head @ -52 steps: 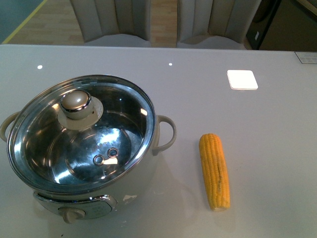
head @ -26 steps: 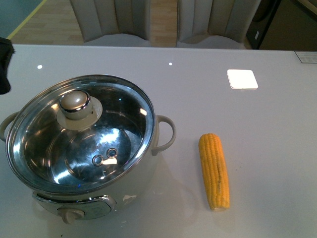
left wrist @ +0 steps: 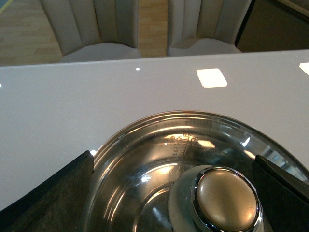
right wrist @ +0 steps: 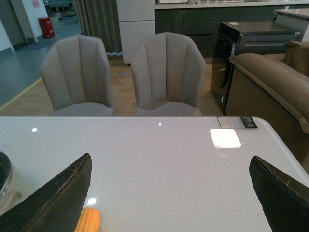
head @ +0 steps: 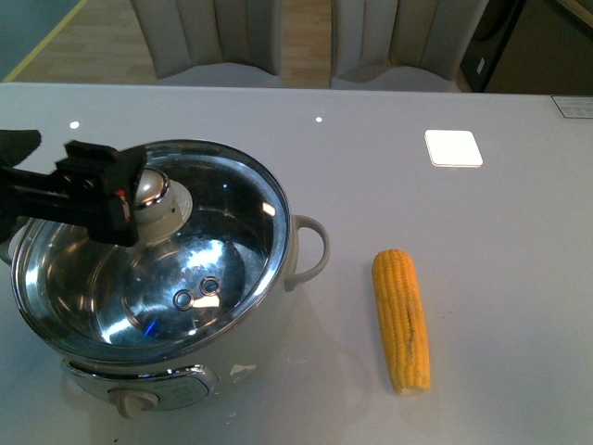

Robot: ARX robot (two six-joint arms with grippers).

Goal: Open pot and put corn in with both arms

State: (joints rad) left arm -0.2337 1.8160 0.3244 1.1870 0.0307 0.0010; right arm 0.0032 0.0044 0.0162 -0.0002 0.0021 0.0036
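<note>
Reaching in since a moment ago, the left gripper (head: 125,199) nears the lid knob (head: 153,190) of the pot (head: 250,334), jaws spread wide. Well to its right the corn (head: 401,320) lies on the glossy white table (head: 463,213), with grey chairs (head: 208,37) beyond. The right gripper (right wrist: 170,159) gapes wide too.

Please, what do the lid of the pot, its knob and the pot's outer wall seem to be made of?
Lid: clear glass, likely, since the steel interior shows through; shiny metal rim. Knob: polished metal cap with mirror-like glints, on a cream base, perhaps plastic. Pot wall: glossy white, plastic or enamel, unclear.
</note>
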